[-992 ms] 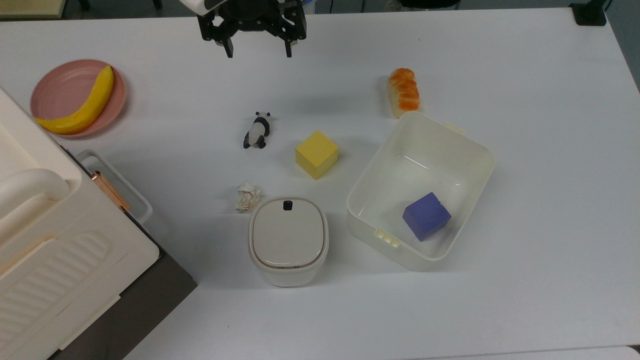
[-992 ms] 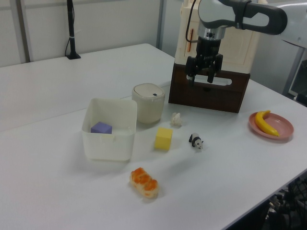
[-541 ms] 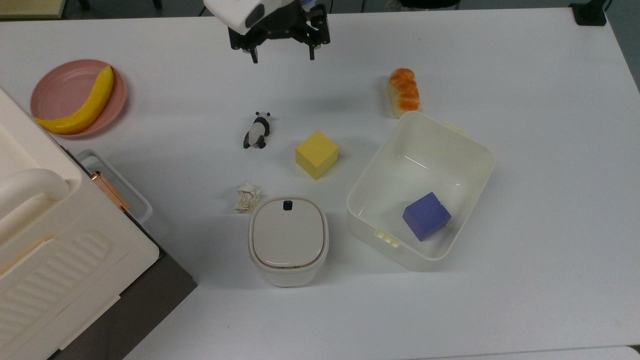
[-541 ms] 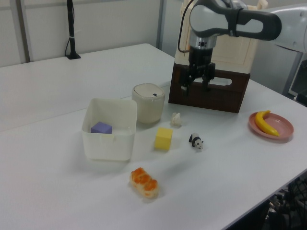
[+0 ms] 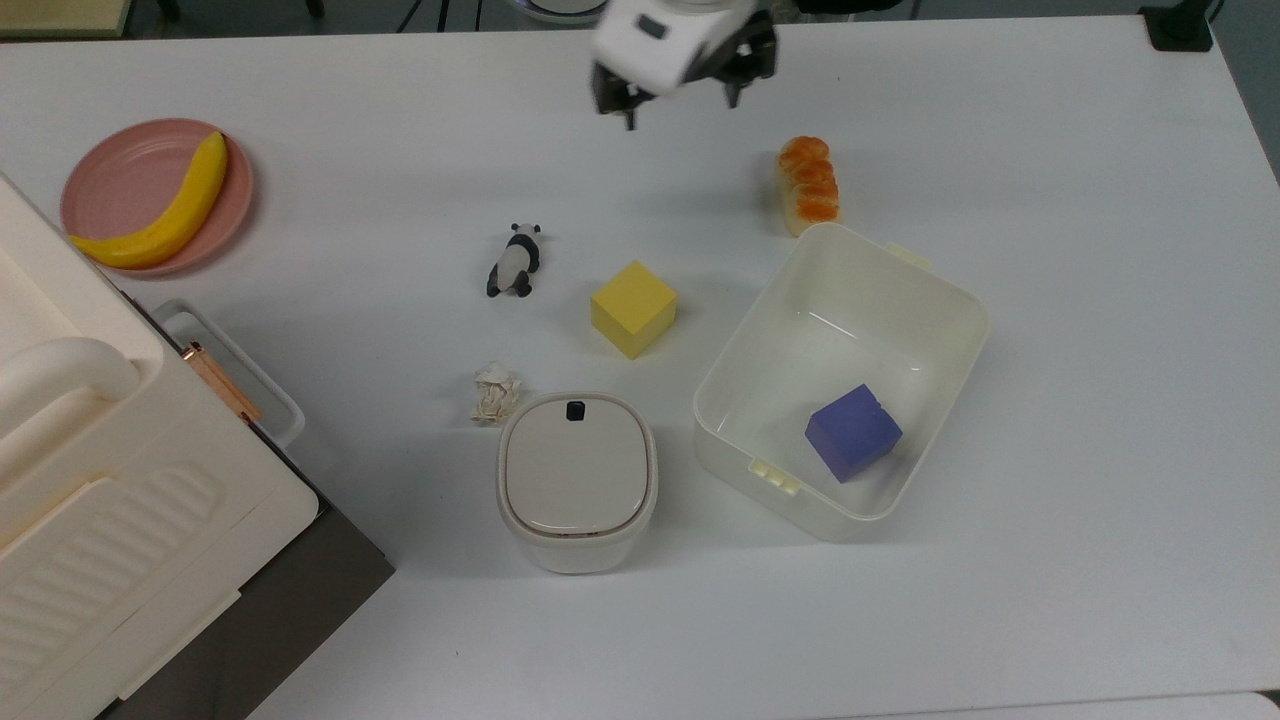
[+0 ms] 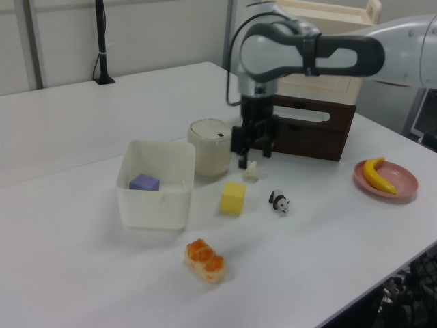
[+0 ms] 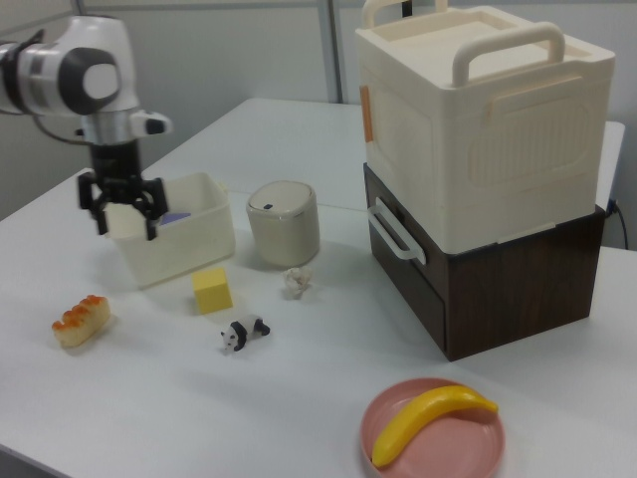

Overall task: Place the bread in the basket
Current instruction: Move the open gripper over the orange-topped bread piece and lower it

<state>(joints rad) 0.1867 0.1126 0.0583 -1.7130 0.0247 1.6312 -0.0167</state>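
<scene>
Looks like a light toy: the bread (image 5: 808,184), a small oblong loaf with a bumpy orange-brown glazed top and pale cream sides, lying flat on the white table (image 5: 1050,620) just beside the upper-left corner of the basket (image 5: 955,300) in the top view, long axis running roughly up and down there. Probably foam or soft plastic, judging by the rounded lobes and matte sides, so likely to give a little under pressure and unlikely to break. Glazed top perhaps slick and uneven, hence poor for contact; flat cream flanks the better bet. Best taken across the short width near mid-length, one finger on each long side, low enough to catch the straight wall rather than the domed crust. Needs the wrist turned so the closing line crosses the loaf, not runs along it. Worth minding the basket rim close by the loaf's near end, leaving little room for a finger there. Hanging above the table with fingers spread and nothing between them: the gripper (image 5: 680,100), up and to the top view's left of the bread, well apart from it. Already inside the basket: a purple cube (image 5: 852,432), leaving plenty of free floor for a drop.
</scene>
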